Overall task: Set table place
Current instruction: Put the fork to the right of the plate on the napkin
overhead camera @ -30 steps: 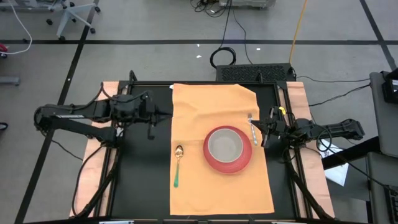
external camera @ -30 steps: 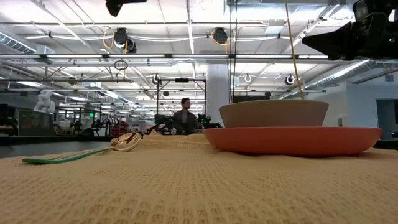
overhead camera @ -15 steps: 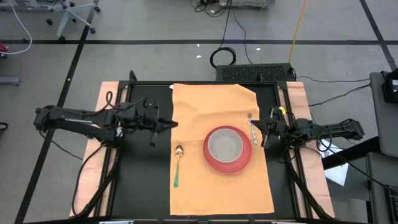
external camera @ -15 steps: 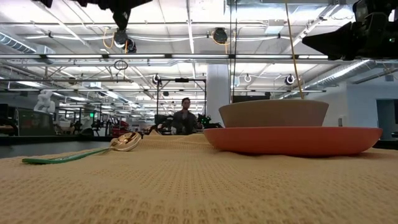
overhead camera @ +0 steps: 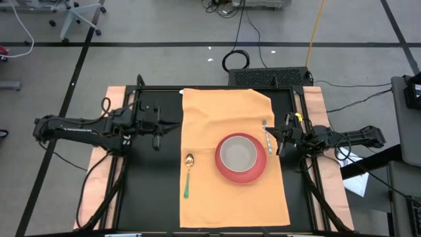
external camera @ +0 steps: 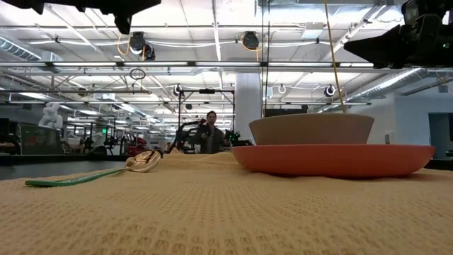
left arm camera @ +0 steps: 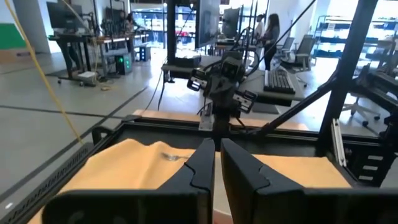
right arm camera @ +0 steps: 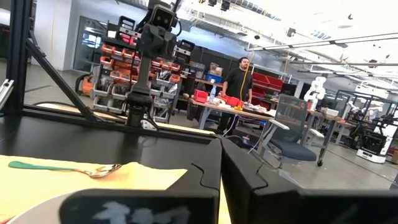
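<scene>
- Left gripper hovers over the black tabletop with its fingers almost together and nothing between them, just short of the near edge of the large orange-tan rectangular cloth mat.
- Beyond its fingertips, on the mat, lies a gold-bowled spoon with a green handle.
- Farther across the mat sits a round red plate carrying a grey bowl.
- Right gripper rests at the mat's opposite edge, fingers closed and empty, just beside a small silver fork.
- Beyond the table, a person shows in the room.
</scene>
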Controlling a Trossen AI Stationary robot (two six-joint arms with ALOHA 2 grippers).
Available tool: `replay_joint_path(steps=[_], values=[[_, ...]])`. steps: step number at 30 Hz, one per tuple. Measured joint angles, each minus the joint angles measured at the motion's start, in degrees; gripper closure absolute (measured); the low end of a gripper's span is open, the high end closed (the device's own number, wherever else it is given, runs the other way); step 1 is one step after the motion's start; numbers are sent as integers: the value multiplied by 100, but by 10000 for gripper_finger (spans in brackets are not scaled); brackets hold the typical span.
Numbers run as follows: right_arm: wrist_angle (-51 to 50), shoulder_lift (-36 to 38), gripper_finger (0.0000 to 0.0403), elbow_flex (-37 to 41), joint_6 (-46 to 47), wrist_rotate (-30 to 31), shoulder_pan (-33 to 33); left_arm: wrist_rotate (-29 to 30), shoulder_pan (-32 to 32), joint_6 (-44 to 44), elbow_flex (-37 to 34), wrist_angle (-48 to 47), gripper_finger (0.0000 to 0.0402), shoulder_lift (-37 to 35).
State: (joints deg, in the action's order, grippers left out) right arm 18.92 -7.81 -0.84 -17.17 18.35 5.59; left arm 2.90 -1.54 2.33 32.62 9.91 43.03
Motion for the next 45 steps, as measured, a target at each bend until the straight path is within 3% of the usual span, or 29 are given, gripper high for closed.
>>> replay_joint_path(steps=[14, 24, 28, 37, 43, 45], values=[[1, 0, 403, 2, 66, -39, -1, 11, 1, -161, -2, -243, 371, 2], [1, 0, 403, 0, 68, -42, 0, -391, 4, -69, -2, -562, 371, 1], [2, 0, 403, 0, 148, -43, 0, -141, 4, -64, -2, -834, 371, -11], [4, 0, 403, 2, 151, -44, -1, 768, 4, -49, -4, -1493, 371, -848], [2, 0, 403, 2, 151, -44, 1, 796, 32, 44, -4, -2084, 371, -1360], [3, 2, 403, 1, 151, -44, 0, 494, 86, 14, -4, -2111, 371, -1446]])
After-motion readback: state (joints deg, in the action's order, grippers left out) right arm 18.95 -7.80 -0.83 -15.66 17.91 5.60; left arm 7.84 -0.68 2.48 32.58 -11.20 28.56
